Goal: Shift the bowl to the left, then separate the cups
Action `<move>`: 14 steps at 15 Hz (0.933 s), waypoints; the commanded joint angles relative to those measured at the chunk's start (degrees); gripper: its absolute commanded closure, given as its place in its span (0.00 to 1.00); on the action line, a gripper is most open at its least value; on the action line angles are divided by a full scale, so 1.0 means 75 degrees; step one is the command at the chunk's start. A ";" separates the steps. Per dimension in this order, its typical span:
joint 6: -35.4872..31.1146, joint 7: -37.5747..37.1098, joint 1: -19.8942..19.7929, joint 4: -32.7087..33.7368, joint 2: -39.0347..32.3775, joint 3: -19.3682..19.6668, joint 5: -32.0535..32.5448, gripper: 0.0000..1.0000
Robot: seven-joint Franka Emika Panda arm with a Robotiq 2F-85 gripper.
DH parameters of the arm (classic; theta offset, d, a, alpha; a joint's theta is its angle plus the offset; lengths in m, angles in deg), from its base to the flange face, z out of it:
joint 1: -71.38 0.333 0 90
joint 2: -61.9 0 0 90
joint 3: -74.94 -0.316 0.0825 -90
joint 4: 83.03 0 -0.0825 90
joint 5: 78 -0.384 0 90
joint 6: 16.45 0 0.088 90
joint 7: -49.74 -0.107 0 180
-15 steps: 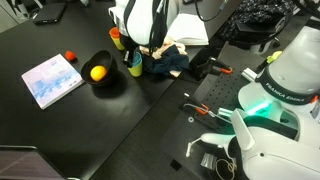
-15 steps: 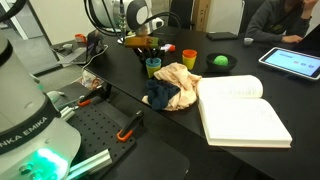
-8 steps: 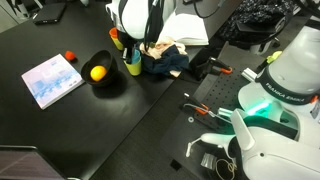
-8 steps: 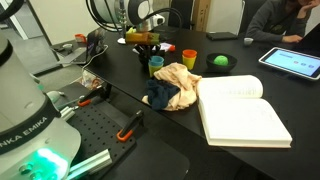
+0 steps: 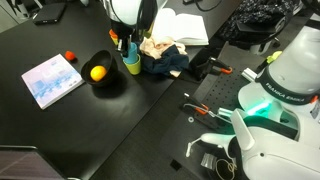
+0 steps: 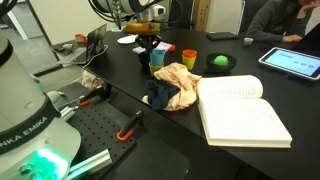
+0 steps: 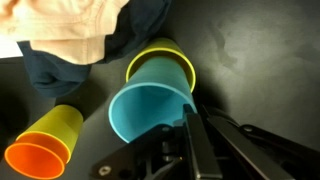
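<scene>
My gripper [image 7: 192, 108] is shut on the rim of the light blue cup [image 7: 150, 112], with one finger inside it. The blue cup sits over the yellow cup [image 7: 172, 62], and I cannot tell whether it has come free of it. The orange cup [image 7: 40, 152] stands apart, to the lower left in the wrist view. In both exterior views the gripper [image 5: 130, 48] [image 6: 150, 45] hangs over the cups [image 5: 132, 66] [image 6: 156, 60]. The orange cup [image 6: 189, 57] is beside them. The black bowl [image 5: 104, 82] [image 6: 226, 67] holds a small ball [image 5: 97, 72].
A pile of tan and dark blue cloths [image 5: 165, 58] [image 6: 170, 88] lies right next to the cups. An open book [image 6: 240, 112], a tablet [image 6: 295, 62], a booklet [image 5: 52, 80] and a small red item [image 5: 69, 56] lie on the black table. My own robot base [image 5: 270, 110] stands near.
The arm has risen and shifted a little above the cups. The light blue cup has come up with the gripper, while the yellow cup stays on the table.
</scene>
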 commanded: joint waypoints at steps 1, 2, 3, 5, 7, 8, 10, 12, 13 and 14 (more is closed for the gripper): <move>0.0543 0.0090 0.0104 -0.0164 0.0868 -0.0084 -0.0005 0.97; 0.0644 0.0194 0.0064 -0.0206 0.1033 -0.0196 -0.0156 0.97; 0.0712 0.0285 0.0065 -0.0262 0.1192 -0.0261 -0.0246 0.97; 0.0852 0.0439 0.0098 -0.0368 0.1488 -0.0378 -0.0480 0.97; 0.0935 0.0730 0.0150 -0.0558 0.1772 -0.0556 -0.0922 0.97; 0.0874 0.0930 0.0195 -0.0678 0.1876 -0.0636 -0.1207 0.97; 0.0810 0.1080 0.0375 -0.0911 0.2055 -0.0693 -0.1617 0.97; 0.0675 0.1155 0.0585 -0.1107 0.2114 -0.0699 -0.1855 0.97; 0.0629 0.1101 0.0684 -0.1194 0.2128 -0.0663 -0.1823 0.97; 0.0535 0.1082 0.0766 -0.1280 0.2099 -0.0633 -0.1736 0.97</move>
